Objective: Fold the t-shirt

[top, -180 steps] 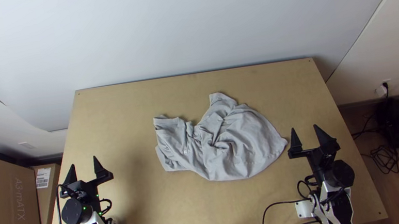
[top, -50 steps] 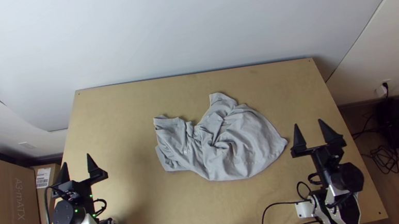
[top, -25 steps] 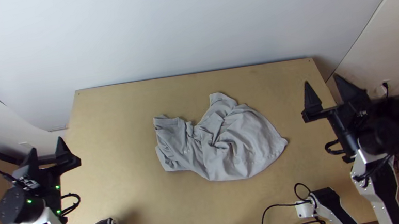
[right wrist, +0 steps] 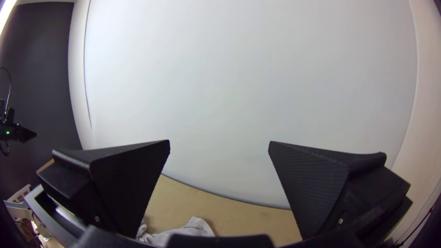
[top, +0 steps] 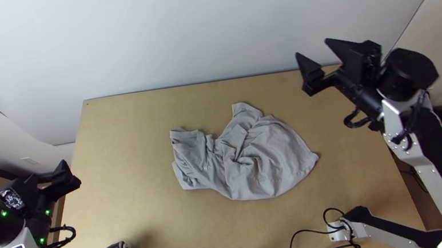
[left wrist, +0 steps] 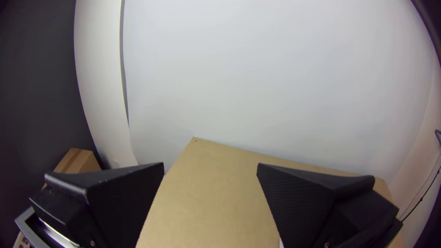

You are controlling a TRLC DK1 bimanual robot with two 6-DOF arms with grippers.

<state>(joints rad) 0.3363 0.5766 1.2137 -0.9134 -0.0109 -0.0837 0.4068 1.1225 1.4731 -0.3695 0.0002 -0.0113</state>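
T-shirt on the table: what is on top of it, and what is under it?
On top of the t-shirt, only its own bunched folds show. It lies on the table; anything between them is covered and cannot be seen.

Diffuse light is brightening the wall [top: 206, 22] beyond the table [top: 118, 132]; a soft shadow [top: 143, 236] is dimming the table's near left part. Above table height, a strip [right wrist: 5, 14] is glaring; wrist-view edges are bending, corners darkening.

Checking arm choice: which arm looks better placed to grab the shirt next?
Right, probably: the right hand, open, looks nearer the shirt, while the left hand hangs by the table's left edge.
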